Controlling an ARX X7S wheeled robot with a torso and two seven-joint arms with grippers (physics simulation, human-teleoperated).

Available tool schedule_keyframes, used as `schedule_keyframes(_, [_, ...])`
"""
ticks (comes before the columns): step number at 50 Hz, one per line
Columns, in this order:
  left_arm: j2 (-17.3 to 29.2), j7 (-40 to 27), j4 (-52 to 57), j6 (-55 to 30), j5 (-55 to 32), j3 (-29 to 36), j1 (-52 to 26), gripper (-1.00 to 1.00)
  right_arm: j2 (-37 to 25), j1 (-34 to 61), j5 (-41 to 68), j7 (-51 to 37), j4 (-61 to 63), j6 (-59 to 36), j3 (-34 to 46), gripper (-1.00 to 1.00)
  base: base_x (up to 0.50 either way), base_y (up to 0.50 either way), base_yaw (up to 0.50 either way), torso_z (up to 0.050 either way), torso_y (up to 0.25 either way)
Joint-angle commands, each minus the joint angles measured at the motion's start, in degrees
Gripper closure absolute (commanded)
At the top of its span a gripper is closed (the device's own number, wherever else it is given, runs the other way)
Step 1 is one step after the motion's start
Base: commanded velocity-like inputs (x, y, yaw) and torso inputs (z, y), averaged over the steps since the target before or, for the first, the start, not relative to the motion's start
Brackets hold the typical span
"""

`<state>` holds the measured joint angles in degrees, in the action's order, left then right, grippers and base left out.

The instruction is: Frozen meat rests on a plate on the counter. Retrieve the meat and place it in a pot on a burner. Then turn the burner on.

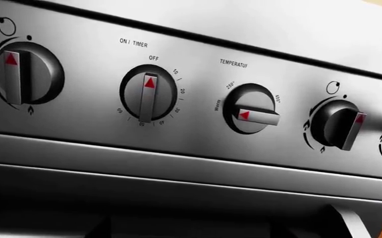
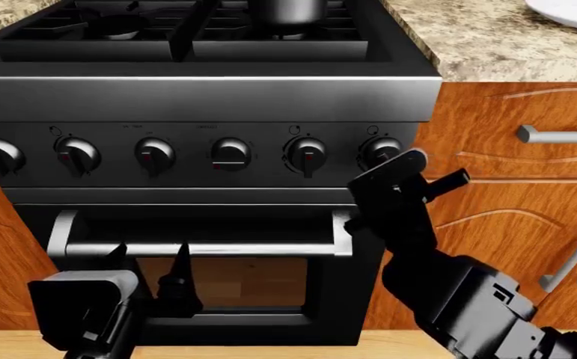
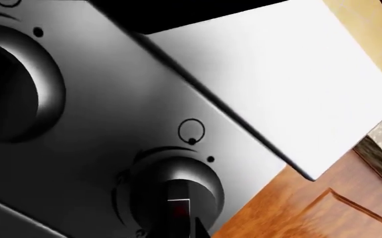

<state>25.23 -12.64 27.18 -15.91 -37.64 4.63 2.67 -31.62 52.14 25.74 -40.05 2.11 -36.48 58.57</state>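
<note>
The right hand (image 2: 415,170) is up against the stove's control panel, right at the rightmost burner knob (image 2: 378,152), presumably because only the burner remains to be lit; its wrist view fills with that knob (image 3: 174,196) close up, yet whether its fingers are wide or narrow I cannot tell. The left hand (image 2: 148,269) hangs low before the oven door (image 2: 238,280), out of the way, prongs parted and holding nothing. The pot (image 2: 286,10) sits on a front burner; the meat is hidden from here. The plate (image 2: 572,11) lies at the tabletop's (image 2: 478,41) far right, bare as far as it shows.
</note>
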Motion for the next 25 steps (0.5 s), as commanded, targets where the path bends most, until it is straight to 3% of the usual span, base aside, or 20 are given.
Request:
schedule_keyframes(1, [0.06,-0.06,-0.12,0.14,-0.11,0.10,-0.03,-1.00,-2.48,3.04,-6.55,-2.09,-0.55,-5.79,0.29,1.00,0.00,0.00,0.00,0.000,0.000])
schedule_keyframes(25, [0.36,-0.33,0.31,0.43,-0.30,0.23,0.34,-1.00,-2.88,4.94,-11.07,-3.85,1.39,-10.39,3.86,1.00,0.00,0.00,0.00,0.000,0.000])
